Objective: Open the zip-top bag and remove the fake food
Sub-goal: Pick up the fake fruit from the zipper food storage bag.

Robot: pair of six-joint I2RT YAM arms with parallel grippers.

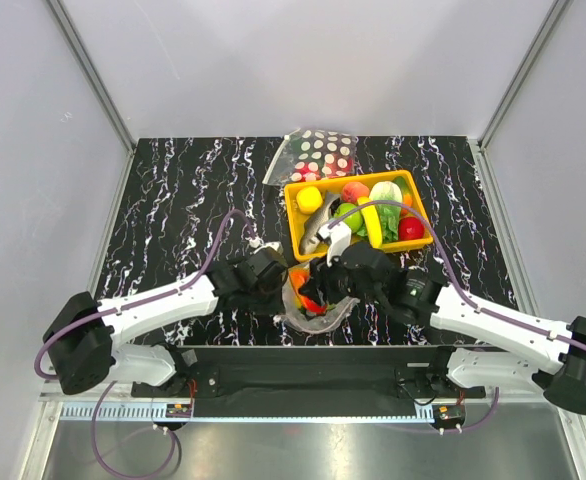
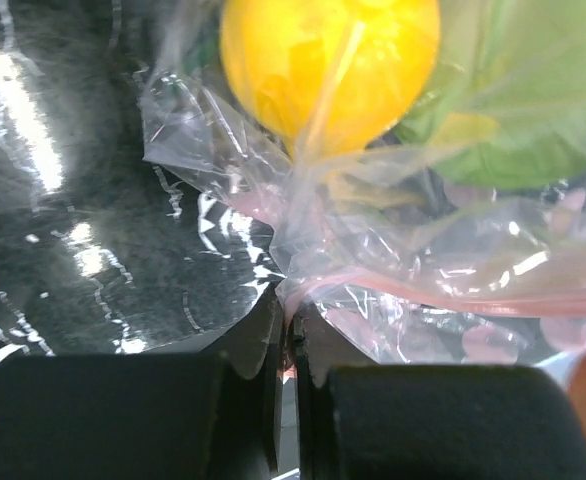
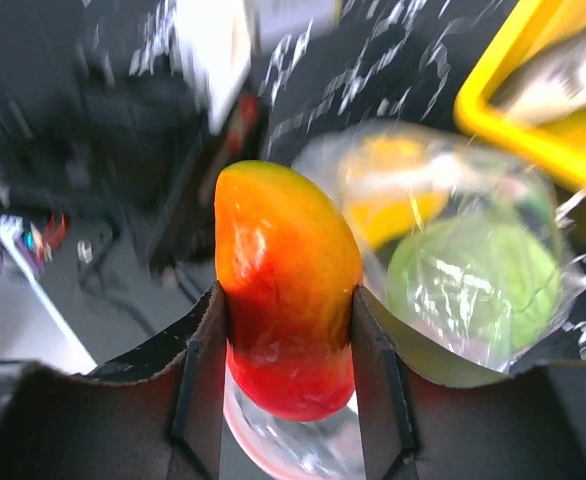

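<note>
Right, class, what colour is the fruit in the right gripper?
Fruit: orange-yellow fading to red; right wrist view.

Lab cell, white panels [image 1: 303,60] enclosing marbled table [image 1: 173,190].

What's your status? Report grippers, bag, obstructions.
Left gripper pinching bag edge. Right gripper clamped on orange-red fruit. Yellow piece and green piece inside bag. Yellow bin close behind.

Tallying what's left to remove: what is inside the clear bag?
A yellow fruit and a green piece show through the clear bag. Crumpled plastic hides anything beneath them. The right tool grips an orange-red fruit.
</note>
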